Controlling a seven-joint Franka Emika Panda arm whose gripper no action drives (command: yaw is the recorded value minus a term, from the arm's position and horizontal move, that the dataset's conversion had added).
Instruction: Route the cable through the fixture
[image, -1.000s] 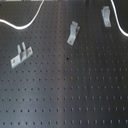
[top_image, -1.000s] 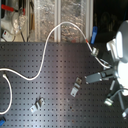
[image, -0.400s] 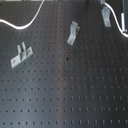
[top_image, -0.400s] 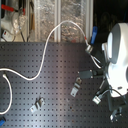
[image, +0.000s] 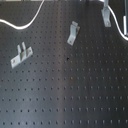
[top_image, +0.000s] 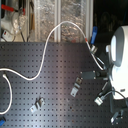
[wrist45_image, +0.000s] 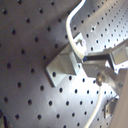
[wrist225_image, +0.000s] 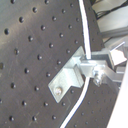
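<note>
The white cable (top_image: 47, 47) runs from the second exterior view's left edge, arcs up over the black perforated board and comes down to my gripper (top_image: 92, 76) at the right. In both wrist views the gripper (wrist45_image: 95, 64) (wrist225_image: 96, 69) appears shut on the cable (wrist45_image: 72, 30) (wrist225_image: 86, 30), right at a small metal clip (wrist45_image: 62, 65) (wrist225_image: 67, 80). The cable passes along the clip's upright tab. I cannot tell whether it sits in the slot. Below the fingers the cable hangs on. In the first exterior view the cable (image: 25, 24) crosses the top left.
The first exterior view shows three metal clips on the board: left (image: 21, 54), middle (image: 73, 33) and top right (image: 105, 15). In the second exterior view, clips (top_image: 37, 105) (top_image: 75, 91) stand out on the board, and the white arm body (top_image: 120, 55) fills the right side.
In the second exterior view the arm has moved closer and lower over the board's right side, bringing the gripper with the cable down toward the clips. The clips have not moved.
</note>
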